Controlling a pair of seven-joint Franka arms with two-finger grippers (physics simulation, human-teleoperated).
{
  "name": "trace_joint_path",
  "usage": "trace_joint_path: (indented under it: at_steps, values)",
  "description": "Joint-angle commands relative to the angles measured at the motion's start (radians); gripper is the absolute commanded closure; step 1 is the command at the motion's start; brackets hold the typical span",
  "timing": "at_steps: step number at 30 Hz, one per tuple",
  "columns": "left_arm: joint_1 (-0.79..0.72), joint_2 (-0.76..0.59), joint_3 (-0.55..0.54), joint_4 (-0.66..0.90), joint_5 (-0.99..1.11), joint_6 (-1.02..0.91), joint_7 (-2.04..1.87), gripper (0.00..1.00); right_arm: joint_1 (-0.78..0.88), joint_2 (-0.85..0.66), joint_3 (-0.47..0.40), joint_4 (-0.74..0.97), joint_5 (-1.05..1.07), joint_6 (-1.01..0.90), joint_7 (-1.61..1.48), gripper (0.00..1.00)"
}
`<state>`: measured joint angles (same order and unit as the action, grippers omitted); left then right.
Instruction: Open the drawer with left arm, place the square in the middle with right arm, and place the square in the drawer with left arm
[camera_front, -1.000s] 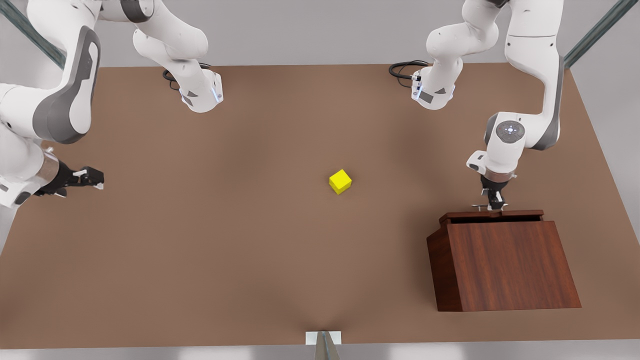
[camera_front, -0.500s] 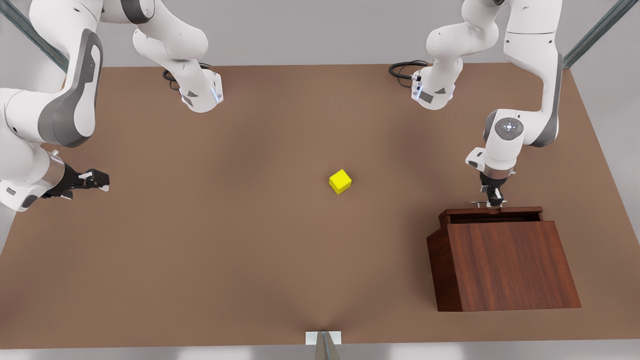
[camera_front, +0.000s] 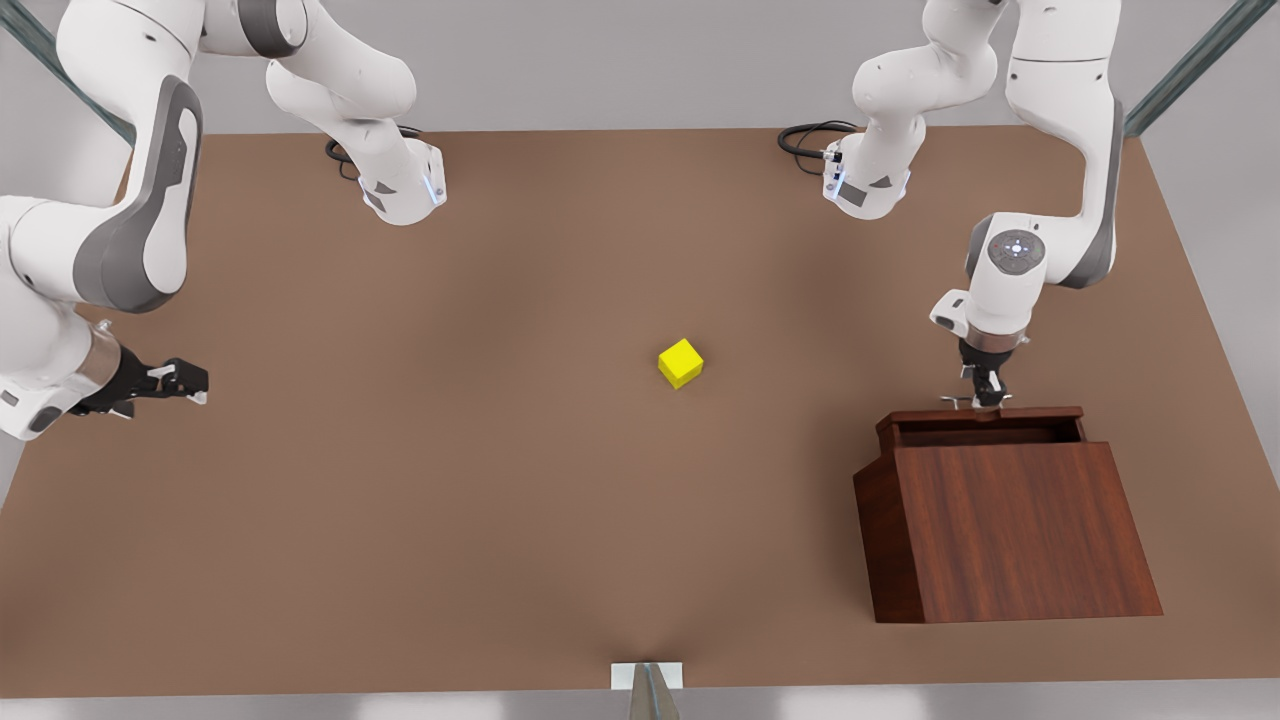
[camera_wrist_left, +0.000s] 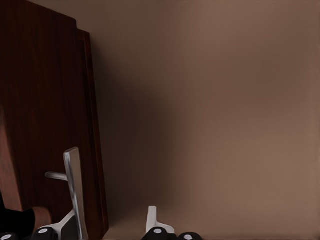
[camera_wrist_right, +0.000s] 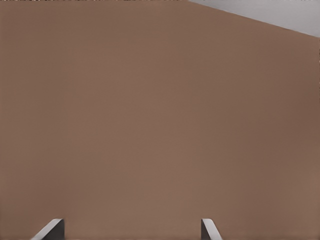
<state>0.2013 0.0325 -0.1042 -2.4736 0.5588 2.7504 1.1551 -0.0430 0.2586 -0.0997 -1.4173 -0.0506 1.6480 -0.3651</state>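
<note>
Reaching down from the far right of the brown tabletop (camera_front: 450, 480), the left arm's black two-finger gripper (camera_front: 985, 398) points straight down at the drawer's thin silver bar handle (camera_wrist_left: 74, 192). In the left wrist view we see the bar between its pale fingertips (camera_wrist_left: 152, 220), which stand apart; whether they press on the bar we cannot tell. The shallow dark reddish-brown wood-grain drawer (camera_front: 980, 425) stands a little way out of the wedge-shaped wooden box (camera_front: 1010, 530), on the box's far side. The small bright yellow cube (camera_front: 681, 362) sits alone near the table's middle, well apart from both grippers. At the front view's left edge the right arm bends low and waits, its black gripper (camera_front: 190, 380) pointing down over bare table; the right wrist view shows its fingers (camera_wrist_right: 50, 230) spread wide with nothing between them. We can read no writing or brand anywhere.
</note>
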Motion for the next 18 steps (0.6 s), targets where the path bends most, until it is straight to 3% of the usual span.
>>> trace_joint_path:
  at_steps: [1, 18]
  values:
    - [0.0, 0.0, 0.0, 0.001, 0.0, 0.0, 0.0, 0.29, 0.002, 0.001, 0.0, 0.0, 0.0, 0.001, 0.0, 0.0]
    - [0.0, -0.029, 0.0, -0.031, 0.0, 0.0, -0.002, 0.29, 0.0, 0.007, -0.002, 0.0, -0.002, 0.009, 0.0, 0.0]
